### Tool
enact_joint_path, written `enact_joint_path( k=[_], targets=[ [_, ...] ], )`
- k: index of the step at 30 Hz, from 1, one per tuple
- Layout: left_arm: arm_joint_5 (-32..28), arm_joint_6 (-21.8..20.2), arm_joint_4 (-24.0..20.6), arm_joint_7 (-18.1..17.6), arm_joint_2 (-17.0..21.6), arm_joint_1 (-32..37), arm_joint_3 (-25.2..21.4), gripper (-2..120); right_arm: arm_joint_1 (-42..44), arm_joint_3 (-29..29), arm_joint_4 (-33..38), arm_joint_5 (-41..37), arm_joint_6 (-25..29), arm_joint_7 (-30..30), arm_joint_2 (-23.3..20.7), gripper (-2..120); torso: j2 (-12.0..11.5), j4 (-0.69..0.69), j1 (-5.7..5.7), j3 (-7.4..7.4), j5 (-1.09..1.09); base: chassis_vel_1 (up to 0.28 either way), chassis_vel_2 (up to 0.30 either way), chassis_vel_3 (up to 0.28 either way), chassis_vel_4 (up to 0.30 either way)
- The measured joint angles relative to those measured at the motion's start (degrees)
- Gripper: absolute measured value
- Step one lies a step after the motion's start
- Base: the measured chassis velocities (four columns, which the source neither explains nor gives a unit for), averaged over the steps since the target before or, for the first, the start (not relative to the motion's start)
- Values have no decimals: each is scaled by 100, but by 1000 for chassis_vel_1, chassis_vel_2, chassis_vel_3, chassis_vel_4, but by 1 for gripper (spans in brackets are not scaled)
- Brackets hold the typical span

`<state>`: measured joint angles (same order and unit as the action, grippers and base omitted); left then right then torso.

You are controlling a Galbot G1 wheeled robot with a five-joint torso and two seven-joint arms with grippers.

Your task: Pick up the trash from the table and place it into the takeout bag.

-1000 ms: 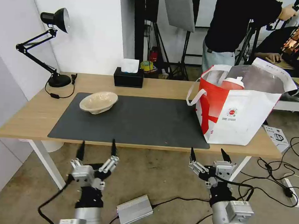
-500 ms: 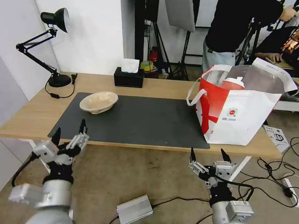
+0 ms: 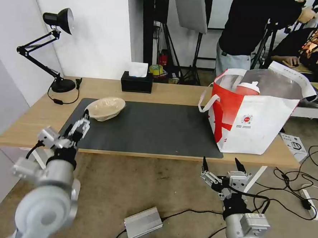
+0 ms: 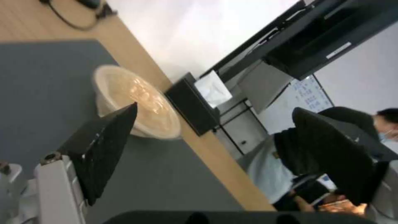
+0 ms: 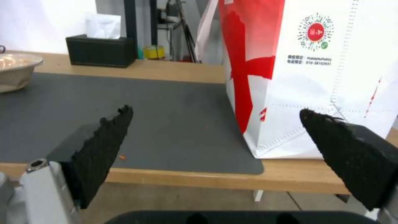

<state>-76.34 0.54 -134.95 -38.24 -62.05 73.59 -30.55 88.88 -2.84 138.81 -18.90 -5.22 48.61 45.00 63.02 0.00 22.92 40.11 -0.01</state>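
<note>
One piece of trash is all I can find left out: the shallow beige bowl point(image 3: 105, 109), sitting on the far left corner of the dark mat point(image 3: 147, 129) that covers the middle of the tabletop point(image 3: 33, 120). I can see the red cup with its white lid point(image 3: 247, 88) poking up inside the takeout bag point(image 3: 252, 124), which stands upright and wide open at the right end of the tabletop, partly on the mat's right edge, its silver lining showing. I cannot see a white bowl with food scraps anywhere on the tabletop; I judge it is probably down in the bag already, but the bag's walls hide whatever lies lower, so I cannot confirm that. By my reckoning the job is roughly two thirds done, with one pickup and one drop to go. My left pincer point(image 3: 79, 125) is up over the near left part of the mat, aimed at the beige bowl and close to its near rim without touching it; the left wrist view shows its fingers spread apart with nothing between them and the bowl point(image 4: 136, 102) lying just beyond one fingertip. My right pincer point(image 3: 223, 166) is parked low in front of the tabletop's near edge, below the bag, fingers wide apart and empty. The tissue box point(image 3: 136, 82) and the desk lamp point(image 3: 59, 19) along the back edge are not trash and stay put.
</note>
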Motion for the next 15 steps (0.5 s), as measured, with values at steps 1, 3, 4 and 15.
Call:
enact_joint_path(
  k=[1,3,4,15],
  targets=[
    [-181,-21,42,-78,29,-141,17,100,0,0,0,0,0,0,0,100,0,0,0,0,0,0,0,0,0],
    [-351,-38,95,-148,47,-272,40,100,0,0,0,0,0,0,0,100,0,0,0,0,1,0,0,0,0],
    [-521,-61,155,-210,55,-409,74,100,0,0,0,0,0,0,0,100,0,0,0,0,0,0,0,0,0],
    [-1358,-337,919,-760,36,-1389,545,100,0,0,-1,-1,1,0,0,100,0,1,0,0,1,0,0,0,0]
  ],
)
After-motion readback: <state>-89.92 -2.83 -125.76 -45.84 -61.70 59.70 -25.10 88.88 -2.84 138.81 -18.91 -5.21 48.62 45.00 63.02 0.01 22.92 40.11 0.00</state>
